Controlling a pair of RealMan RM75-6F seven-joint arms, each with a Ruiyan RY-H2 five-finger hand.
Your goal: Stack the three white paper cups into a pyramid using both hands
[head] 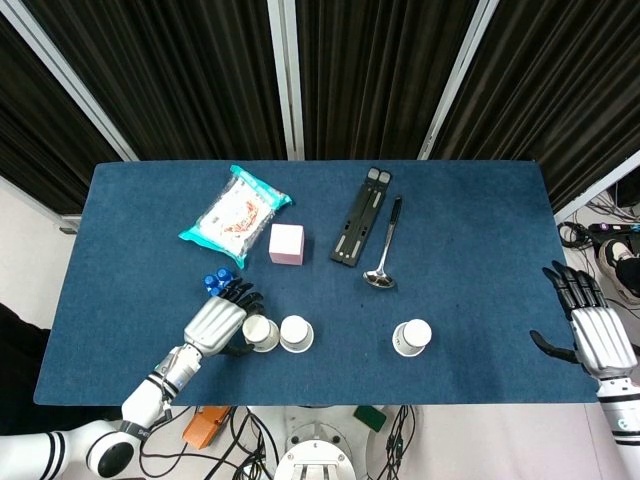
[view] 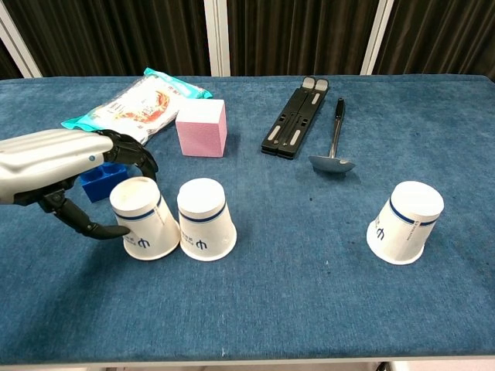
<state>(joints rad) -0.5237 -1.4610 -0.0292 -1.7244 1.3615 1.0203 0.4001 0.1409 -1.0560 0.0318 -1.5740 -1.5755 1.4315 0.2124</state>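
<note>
Three white paper cups stand upside down on the blue table. Two stand side by side and touching at the front left: the left cup (view: 145, 219) (head: 259, 333) and the middle cup (view: 205, 219) (head: 295, 333). My left hand (view: 73, 166) (head: 218, 322) grips the left cup, fingers curled behind it and the thumb in front. The third cup (view: 407, 222) (head: 411, 337) stands alone at the front right. My right hand (head: 594, 333) hovers open past the table's right edge, seen only in the head view.
A blue block (view: 101, 179) lies just behind my left hand. Further back are a snack packet (view: 137, 101), a pink cube (view: 202, 127), a black folding stand (view: 296, 117) and a ladle (view: 333, 147).
</note>
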